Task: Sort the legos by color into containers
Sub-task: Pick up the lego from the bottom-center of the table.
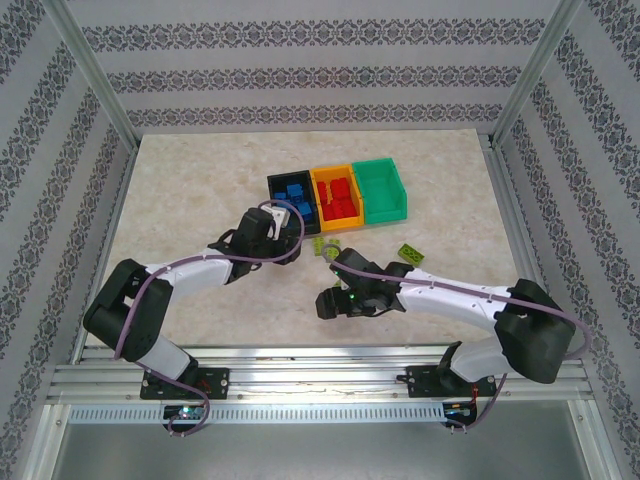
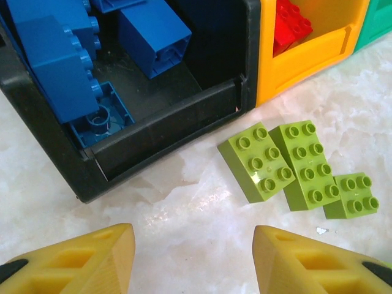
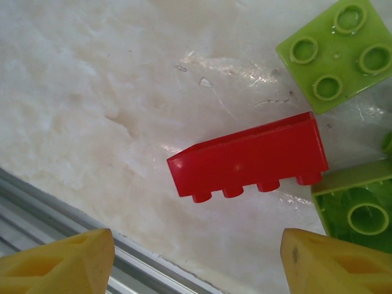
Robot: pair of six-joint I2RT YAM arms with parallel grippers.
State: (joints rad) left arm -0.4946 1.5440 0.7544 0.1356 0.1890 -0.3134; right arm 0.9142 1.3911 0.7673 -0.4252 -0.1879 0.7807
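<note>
Three containers stand side by side: a black bin [image 1: 290, 175] holding blue legos [image 2: 55, 61], an orange-yellow bin [image 1: 333, 170] holding red legos [image 2: 293, 24], and a green bin [image 1: 383, 190]. My left gripper [image 2: 193, 257] hovers open over bare table just in front of the black bin [image 2: 165, 131], with three lime legos [image 2: 257, 160] ahead to its right. My right gripper [image 3: 197, 257] is open near the table's front edge. A red lego [image 3: 248, 158] lies on its side just beyond its fingertips, untouched.
Beside the red lego lie a lime lego [image 3: 334, 52] with its studs up and another [image 3: 358, 205] upside down. The table's metal front rail [image 3: 61, 214] runs close under the right fingers. One more lime lego [image 1: 409, 254] sits right of the right arm's wrist.
</note>
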